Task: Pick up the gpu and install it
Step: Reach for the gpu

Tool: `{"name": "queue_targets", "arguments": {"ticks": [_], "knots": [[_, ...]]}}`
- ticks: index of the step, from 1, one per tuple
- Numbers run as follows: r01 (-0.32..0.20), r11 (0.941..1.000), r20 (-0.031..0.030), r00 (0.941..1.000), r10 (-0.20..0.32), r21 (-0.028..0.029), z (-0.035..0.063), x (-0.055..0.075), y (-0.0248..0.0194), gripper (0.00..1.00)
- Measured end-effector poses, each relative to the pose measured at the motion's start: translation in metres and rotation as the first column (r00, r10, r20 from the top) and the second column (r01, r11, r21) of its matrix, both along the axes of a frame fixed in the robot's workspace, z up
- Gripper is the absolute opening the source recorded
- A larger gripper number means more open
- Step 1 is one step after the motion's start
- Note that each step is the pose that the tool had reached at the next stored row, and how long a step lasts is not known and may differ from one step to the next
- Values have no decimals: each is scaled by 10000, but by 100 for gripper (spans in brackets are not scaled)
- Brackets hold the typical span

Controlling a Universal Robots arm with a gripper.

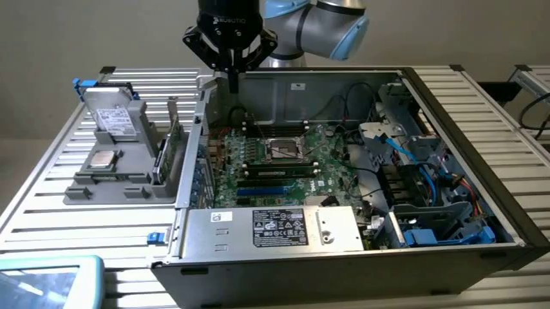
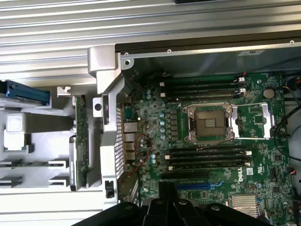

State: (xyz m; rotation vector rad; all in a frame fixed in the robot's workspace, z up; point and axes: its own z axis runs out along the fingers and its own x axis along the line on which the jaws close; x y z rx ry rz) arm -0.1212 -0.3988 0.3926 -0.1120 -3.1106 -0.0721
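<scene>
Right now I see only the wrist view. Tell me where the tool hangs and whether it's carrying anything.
Observer: The tool hangs over the far corner of the open case, on the exterior view's left, shut and empty.
Operator: Give me the gpu's pose.
Observer: The gpu stands on edge in the grey holder, just outside the case wall.
Operator: Name anything near the table front edge.
Observer: A teal-framed screen lies at its near corner.
</scene>
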Motion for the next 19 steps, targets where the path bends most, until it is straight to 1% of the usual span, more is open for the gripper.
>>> {"name": "queue_targets", "arguments": {"ticks": [6, 10, 14, 19], "knots": [[-1, 10000, 0, 10000, 1, 0, 0, -1, 0, 11], [0, 10000, -1, 10000, 0, -2, 1, -42, 2, 11], [0, 10000, 0, 10000, 0, -1, 0, -145, 6, 11], [1, 10000, 1, 10000, -1, 1, 0, -363, 7, 11]]}}
